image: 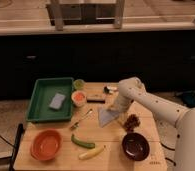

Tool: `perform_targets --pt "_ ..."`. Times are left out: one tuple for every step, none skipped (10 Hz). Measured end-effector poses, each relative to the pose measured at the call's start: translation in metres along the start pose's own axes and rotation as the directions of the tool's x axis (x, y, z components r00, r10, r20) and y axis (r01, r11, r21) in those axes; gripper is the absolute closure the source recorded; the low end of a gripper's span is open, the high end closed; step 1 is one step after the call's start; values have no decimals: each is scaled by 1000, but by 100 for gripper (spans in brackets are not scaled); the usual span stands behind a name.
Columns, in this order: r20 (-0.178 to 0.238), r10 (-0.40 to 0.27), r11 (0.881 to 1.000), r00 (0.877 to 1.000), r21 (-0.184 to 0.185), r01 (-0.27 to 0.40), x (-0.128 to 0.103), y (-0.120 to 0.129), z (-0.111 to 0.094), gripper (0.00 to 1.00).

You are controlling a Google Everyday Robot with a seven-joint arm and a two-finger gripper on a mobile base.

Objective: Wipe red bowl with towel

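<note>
1. Two bowls sit at the near edge of the wooden table [141,112]: the red bowl [46,144] at the front left, and a dark bowl [136,145] at the front right. The red one has nothing in it or on it.
2. Towards the middle right of the table lies the towel [107,117], a pale blue-grey cloth with its point towards the front. It is well apart from the red bowl, with a green vegetable [83,142] and a yellow one [91,152] between them.
3. Coming in from the right, the white arm bends down so that the gripper [113,107] is at the towel's back edge. Whether it has pinched the cloth I cannot tell from where I stand; that end is hidden against the cloth.
4. Further left are a green tray [37,102] holding a sponge [56,101], and just beside it a small cup [79,98] with orange contents.
5. By my reckoning the job is at its start: the cloth is being reached for, and no wiping has begun. Left to do are lifting the towel, carrying it across to the front left, and rubbing the bowl.
</note>
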Motion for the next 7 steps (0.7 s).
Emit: perform_targets --pt "0 -2 1000 1000 4 2 -2 -1 0 20" --pt "1 -3 1000 1000 12 3 -4 -3 0 20" --pt "4 -8 1000 1000 20 8 -8 -5 -1 20" --pt "7 -13 1000 1000 25 13 -11 -7 -1 20" --pt "13 -24 999 1000 30 23 -15 -9 -2 20" --pt "17 -29 999 999 33 29 -17 -11 -3 20" --pt "25 -45 998 999 35 44 -22 -14 -2 20"
